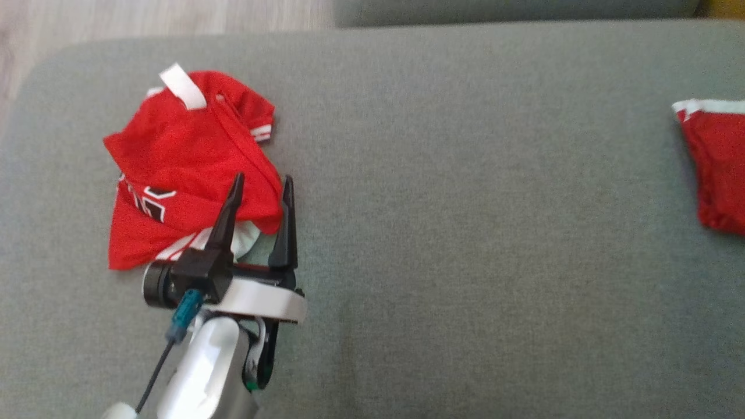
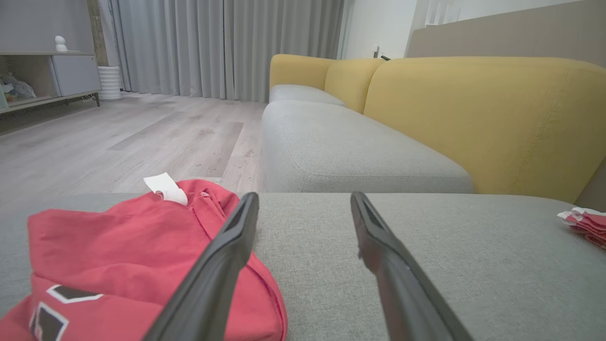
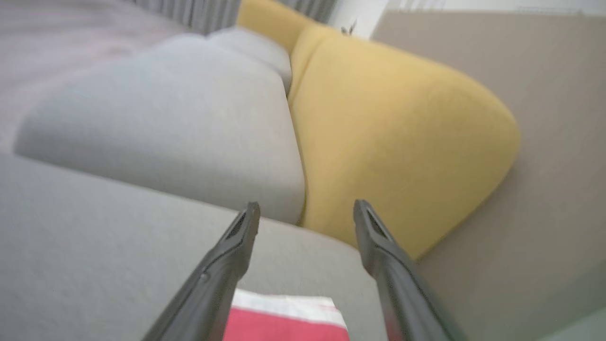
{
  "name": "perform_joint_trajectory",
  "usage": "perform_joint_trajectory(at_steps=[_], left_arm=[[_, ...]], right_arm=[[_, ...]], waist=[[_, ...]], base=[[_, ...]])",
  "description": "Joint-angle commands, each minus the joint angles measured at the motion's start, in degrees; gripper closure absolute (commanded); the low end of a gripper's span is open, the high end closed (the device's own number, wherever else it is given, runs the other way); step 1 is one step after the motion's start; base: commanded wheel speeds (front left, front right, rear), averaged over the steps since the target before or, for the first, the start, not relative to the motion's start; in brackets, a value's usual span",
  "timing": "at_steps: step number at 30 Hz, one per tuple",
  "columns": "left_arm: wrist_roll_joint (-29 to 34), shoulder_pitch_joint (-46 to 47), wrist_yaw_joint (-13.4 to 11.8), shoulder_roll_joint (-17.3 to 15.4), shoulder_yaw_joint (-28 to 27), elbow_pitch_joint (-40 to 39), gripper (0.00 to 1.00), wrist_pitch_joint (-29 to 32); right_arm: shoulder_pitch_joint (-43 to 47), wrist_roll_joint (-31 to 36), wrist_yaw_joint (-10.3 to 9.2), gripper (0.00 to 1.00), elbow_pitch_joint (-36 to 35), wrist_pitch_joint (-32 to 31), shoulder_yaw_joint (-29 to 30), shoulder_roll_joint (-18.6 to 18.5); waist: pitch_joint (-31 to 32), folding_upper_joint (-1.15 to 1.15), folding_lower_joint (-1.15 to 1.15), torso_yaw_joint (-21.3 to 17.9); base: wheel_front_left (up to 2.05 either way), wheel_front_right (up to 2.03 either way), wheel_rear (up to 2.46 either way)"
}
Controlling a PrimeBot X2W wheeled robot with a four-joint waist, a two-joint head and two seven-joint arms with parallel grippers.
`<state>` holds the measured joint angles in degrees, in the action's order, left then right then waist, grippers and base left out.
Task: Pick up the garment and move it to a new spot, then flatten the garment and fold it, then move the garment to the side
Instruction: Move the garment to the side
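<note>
My left gripper (image 1: 262, 177), fingers wide, straddles the crumpled red garment (image 1: 174, 163) at frame left; I judge pickup, flattening, folding all remain. Meanwhile my right gripper (image 3: 307, 208) gapes empty.

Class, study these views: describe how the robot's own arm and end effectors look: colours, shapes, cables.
The left end effector has two long, black, tapering fingers on a black blocky base with a white curved bracket. A teal connector feeds a thin dark cable beside the glossy white forearm. The right end effector has matching dark grey fingers.
</note>
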<state>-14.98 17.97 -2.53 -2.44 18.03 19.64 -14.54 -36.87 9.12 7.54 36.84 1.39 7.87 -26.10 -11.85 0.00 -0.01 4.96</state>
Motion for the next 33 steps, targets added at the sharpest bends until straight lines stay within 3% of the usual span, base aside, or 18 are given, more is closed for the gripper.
perform_joint_trajectory(at_steps=[1, 10, 15, 23, 33], left_arm=[[0.1, -0.1, -0.4, -0.4, -2.4, -2.1, 0.00, -0.5], [0.6, -4.9, -0.5, -0.4, -3.6, -2.5, 0.00, -0.5], [0.8, -7.2, -0.3, -0.4, -4.3, -2.6, 0.00, -0.5], [1.0, -11.0, -0.2, -0.4, -4.8, -2.9, 0.00, -0.5], [0.4, -12.3, -0.8, -0.4, -5.4, -3.3, 0.00, -0.5]], right_arm=[[0.4, -1.4, -0.05, 0.00, -5.1, 1.2, -0.7, 1.6], [11.3, -7.8, -0.05, 0.00, -22.8, 2.8, -2.8, 16.9], [19.1, -10.2, -0.05, 0.00, -25.9, 5.6, -3.0, 21.7], [33.2, -15.8, -0.05, 0.00, -24.1, 12.2, -4.1, 23.2], [34.8, -16.3, -0.05, 0.00, -23.3, 13.5, -6.0, 23.2]], waist=[[3.6, 0.00, 0.01, -0.3], [9.6, 0.00, 0.01, -0.6], [11.0, 0.00, 0.01, -0.5], [12.4, 0.00, 0.01, -0.3], [12.5, 0.00, 0.01, -1.1]], base=[[0.00, 0.00, 0.00], [0.00, 0.00, 0.00], [0.00, 0.00, 0.00], [0.00, 0.00, 0.00], [0.00, 0.00, 0.00]])
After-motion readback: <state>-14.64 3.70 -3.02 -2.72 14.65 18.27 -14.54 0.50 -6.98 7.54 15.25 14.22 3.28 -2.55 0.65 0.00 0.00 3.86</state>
